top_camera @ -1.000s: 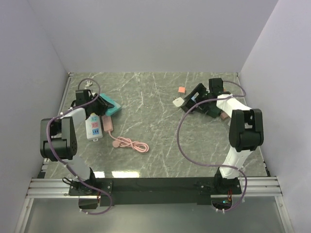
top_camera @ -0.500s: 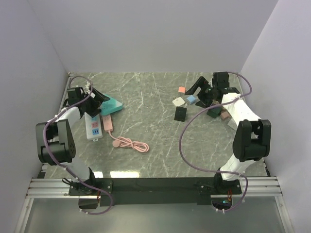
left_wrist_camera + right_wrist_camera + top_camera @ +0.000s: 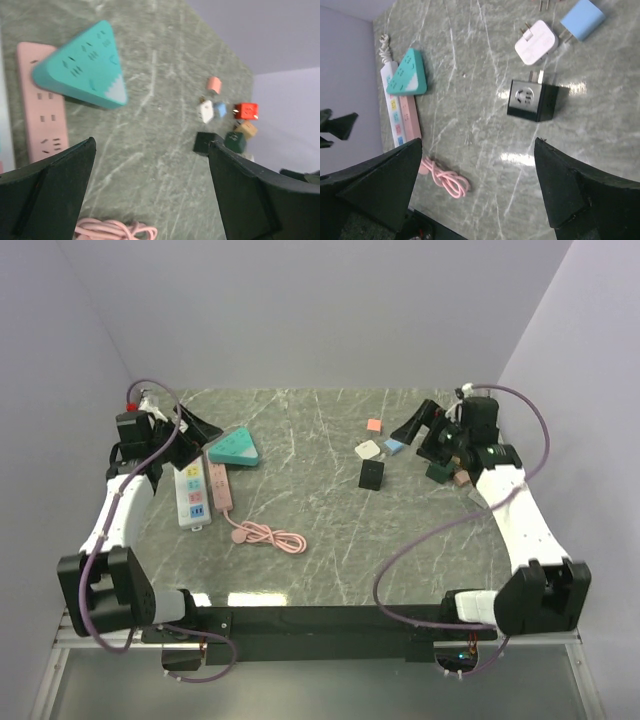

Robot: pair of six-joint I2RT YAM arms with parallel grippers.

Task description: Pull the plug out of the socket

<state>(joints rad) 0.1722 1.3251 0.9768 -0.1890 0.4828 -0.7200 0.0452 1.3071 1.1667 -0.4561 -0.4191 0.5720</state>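
Observation:
The black cube plug [image 3: 372,474] lies alone on the table with its prongs showing [image 3: 534,101], well apart from the teal triangular socket [image 3: 235,447]. That socket rests partly on the pink power strip [image 3: 218,485] and appears again in the left wrist view [image 3: 82,65]. My left gripper [image 3: 200,432] hangs open just left of the teal socket, with only bare table between its fingers [image 3: 153,143]. At the right, my right gripper [image 3: 418,435] is open above the loose plugs and holds nothing [image 3: 477,142].
A white power strip [image 3: 190,497] lies beside the pink one, whose pink cable [image 3: 270,536] is coiled in front. White [image 3: 368,450], blue [image 3: 394,447], salmon [image 3: 374,425], green [image 3: 437,471] and tan [image 3: 460,478] plugs cluster at the right, plus a red one [image 3: 246,111].
My left gripper opened, let go of the teal socket and drew back to the left. The right arm lifted and pulled away slightly to the right, leaving the black plug on the table.

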